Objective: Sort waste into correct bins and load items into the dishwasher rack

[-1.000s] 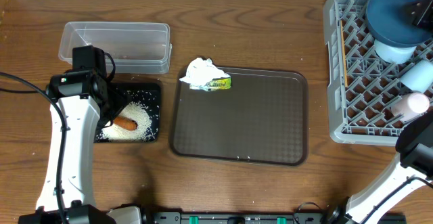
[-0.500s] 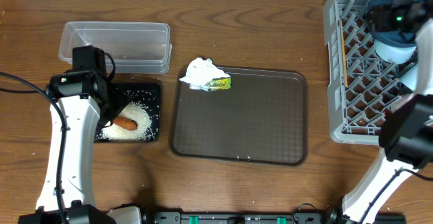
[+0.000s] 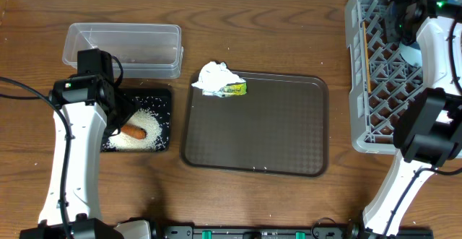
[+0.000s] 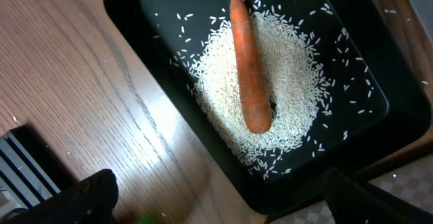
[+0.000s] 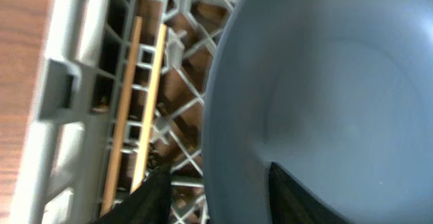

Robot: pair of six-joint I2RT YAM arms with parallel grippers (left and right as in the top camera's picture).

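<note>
— where is the waste found?
— the carrot [image 4: 249, 68] is seen lying on the heap of rice [image 4: 284, 109] inside the black tray [image 4: 365, 68], so that share is judged sorted. the tissue [image 3: 214, 76] and the wrapper [image 3: 234, 89] are seen touching each other at the far left corner of the brown serving tray [image 3: 274, 138]. nothing is seen in the clear tub [image 3: 123, 48], so that share is judged left to do.
— and the dishes?
— the teal-blue bowl [image 5: 325, 82] is found in the rack [image 5: 64, 88], with the chopsticks [image 5: 132, 116] laid on the lattice just beside it. the cup and the smaller bowl are not made out past the right arm, so their place cannot be told.
— how are the jaws held?
— the left gripper [image 4: 223, 200] is hung over the black tray with its jaws spread wide and nothing between them. the right gripper [image 5: 216, 193] is set astride the teal-blue bowl's rim, one finger inside and one outside. whether the rim is pinched or let go cannot be told.
</note>
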